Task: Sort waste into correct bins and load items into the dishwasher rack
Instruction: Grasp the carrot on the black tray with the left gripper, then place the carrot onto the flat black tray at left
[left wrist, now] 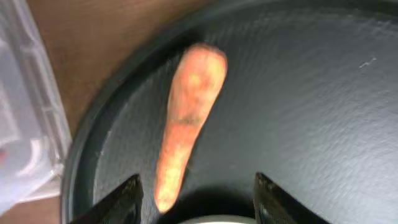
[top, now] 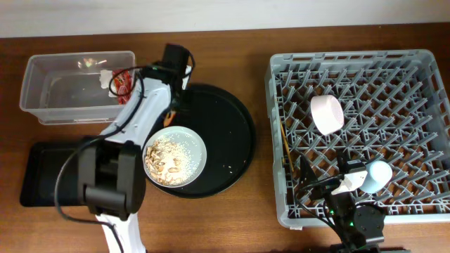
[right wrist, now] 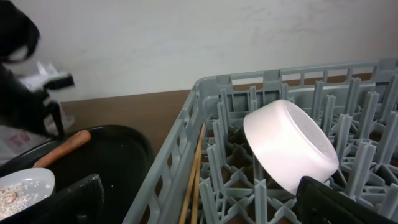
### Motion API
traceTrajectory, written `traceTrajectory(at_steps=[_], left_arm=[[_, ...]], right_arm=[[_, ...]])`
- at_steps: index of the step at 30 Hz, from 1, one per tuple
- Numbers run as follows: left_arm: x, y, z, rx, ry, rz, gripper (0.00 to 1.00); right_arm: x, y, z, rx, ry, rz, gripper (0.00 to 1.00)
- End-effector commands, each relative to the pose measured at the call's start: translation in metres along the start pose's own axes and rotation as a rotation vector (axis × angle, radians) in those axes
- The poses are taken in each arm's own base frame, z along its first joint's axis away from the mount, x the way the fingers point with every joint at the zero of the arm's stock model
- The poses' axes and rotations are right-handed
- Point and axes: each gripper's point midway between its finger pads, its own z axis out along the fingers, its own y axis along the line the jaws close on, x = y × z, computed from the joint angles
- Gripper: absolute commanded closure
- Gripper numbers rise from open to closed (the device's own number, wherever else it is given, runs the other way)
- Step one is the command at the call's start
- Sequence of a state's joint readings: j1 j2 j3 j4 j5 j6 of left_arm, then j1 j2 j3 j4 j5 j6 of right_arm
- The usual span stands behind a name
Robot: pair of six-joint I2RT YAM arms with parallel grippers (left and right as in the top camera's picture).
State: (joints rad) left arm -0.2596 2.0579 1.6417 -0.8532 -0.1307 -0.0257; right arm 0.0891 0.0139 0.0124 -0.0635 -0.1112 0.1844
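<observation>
Jaws of L gripper (left wrist: 198,198) stood apart, clamped on nothing, fingertips (left wrist: 127,200) low over the round black tray (top: 235,119). Orange carrot stick (left wrist: 186,124) lay flat on that tray. Its thick end pointed to 12 o'clock in the L wrist view and its thin end reached in betw. the fingers, nearer the 9 o'clock one; contact could not be determined. Seen from overhead, the carrot sat at the tray's 10 o'clock zone, mostly hidden under the L arm. Plate (top: 190,144) rested on the tray's 8 o'clock part, carrying rice-like scraps (top: 163,160). Clear tub (top: 60,95) stood at the table's (top: 232,42) 10 o'clock, holding tissue (top: 105,76) and red wrapper (top: 124,83) at its 3 o'clock end. Black rect. tray (top: 42,176) lay at the table's 8 o'clock, partly covered by the L arm base. Rack (top: 422,67) occupied the 3 o'clock side. White bowl (top: 327,114) lay tilted among the pegs, approx. 10 o'clock of rack ctr. Chopsticks (top: 285,151) lay along the 9 o'clock wall. Light-blue cup (top: 378,176) sat at approx. 5 o'clock of ctr, just beside the R arm. Jaws of R gripper (right wrist: 208,200) were also apart w/ nothing betw. them, above the rack near the chopsticks.
</observation>
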Motion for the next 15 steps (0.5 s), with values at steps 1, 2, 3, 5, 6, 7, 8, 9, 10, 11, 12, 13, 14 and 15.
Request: traceTrajectory(at_steps=[1, 2, 3, 5, 6, 7, 8, 9, 10, 11, 12, 13, 14, 15], left_arm=[[0.014, 0.009, 0.037, -0.047, 0.043, 0.083, 0.44], [0.014, 0.009, 0.046, -0.056, 0.044, 0.105, 0.44], [0.013, 0.014, 0.055, -0.079, 0.044, 0.102, 0.44], [0.016, 0.014, 0.069, -0.079, 0.057, 0.100, 0.44], [0.018, 0.013, 0.072, -0.079, 0.064, 0.101, 0.44], [0.018, 0.013, 0.072, -0.079, 0.064, 0.101, 0.51], [0.017, 0.013, 0.071, -0.078, 0.063, 0.101, 0.71], [0.016, 0.013, 0.069, -0.075, 0.063, 0.100, 0.85], [0.015, 0.013, 0.067, -0.075, 0.066, 0.100, 0.86], [0.014, 0.014, 0.063, -0.076, 0.068, 0.098, 0.86], [0.008, 0.015, 0.050, -0.076, 0.068, 0.098, 0.90], [-0.003, 0.020, 0.029, -0.078, 0.051, 0.091, 0.91], [-0.012, 0.024, 0.009, -0.082, 0.030, 0.071, 0.91], [-0.019, 0.027, -0.009, -0.084, 0.013, 0.045, 0.91]], right_arm=[[0.002, 0.000, 0.000, -0.004, 0.003, 0.007, 0.02], [0.002, 0.000, 0.000, -0.004, 0.002, 0.007, 0.02], [0.002, 0.000, 0.000, -0.003, 0.002, 0.007, 0.02], [0.002, 0.000, 0.000, -0.003, 0.002, 0.007, 0.02], [0.002, 0.000, 0.000, -0.003, 0.002, 0.007, 0.02], [0.002, 0.000, 0.000, -0.004, 0.002, 0.007, 0.02], [0.002, 0.000, 0.000, -0.003, 0.002, 0.007, 0.02], [0.002, 0.000, 0.000, -0.004, 0.002, 0.007, 0.02], [0.002, 0.000, 0.000, -0.003, 0.002, 0.007, 0.02], [0.002, 0.000, 0.000, -0.004, 0.003, 0.007, 0.02], [0.002, 0.000, 0.000, -0.003, 0.002, 0.007, 0.02], [0.002, 0.000, 0.000, -0.003, 0.002, 0.007, 0.02], [0.002, 0.000, 0.000, -0.004, 0.003, 0.007, 0.02], [0.002, 0.000, 0.000, -0.004, 0.003, 0.007, 0.02]])
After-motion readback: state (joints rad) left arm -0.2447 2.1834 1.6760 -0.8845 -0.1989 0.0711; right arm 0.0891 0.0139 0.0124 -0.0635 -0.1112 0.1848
